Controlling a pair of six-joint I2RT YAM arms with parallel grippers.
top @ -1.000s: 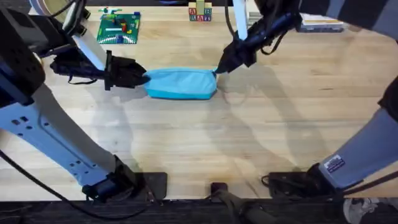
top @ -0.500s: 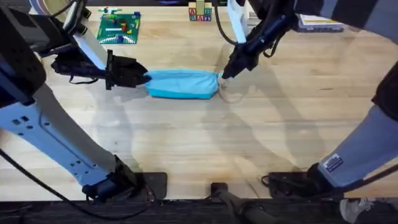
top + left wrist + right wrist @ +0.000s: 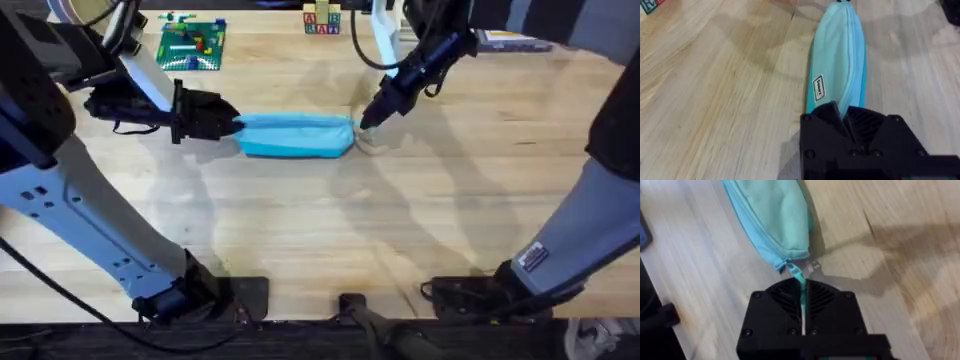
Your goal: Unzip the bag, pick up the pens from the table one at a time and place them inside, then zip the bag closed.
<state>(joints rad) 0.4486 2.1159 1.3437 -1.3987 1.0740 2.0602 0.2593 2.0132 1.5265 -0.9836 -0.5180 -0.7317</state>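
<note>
The light blue bag lies lengthwise across the far middle of the table. My left gripper is shut on the bag's left end, where the fabric runs out from between the fingers. My right gripper sits at the bag's right end, shut on the teal zip pull just off the bag's tip. The zip line looks closed along the bag's length. The pens are out of view.
A green brick baseplate with small bricks stands at the far left. Letter blocks sit at the far middle, and papers lie at the far right. Bare wood stretches in front of the bag.
My right gripper has moved a little right and toward the front with the zip pull, to the bag's right tip. The left gripper has kept its hold and place.
</note>
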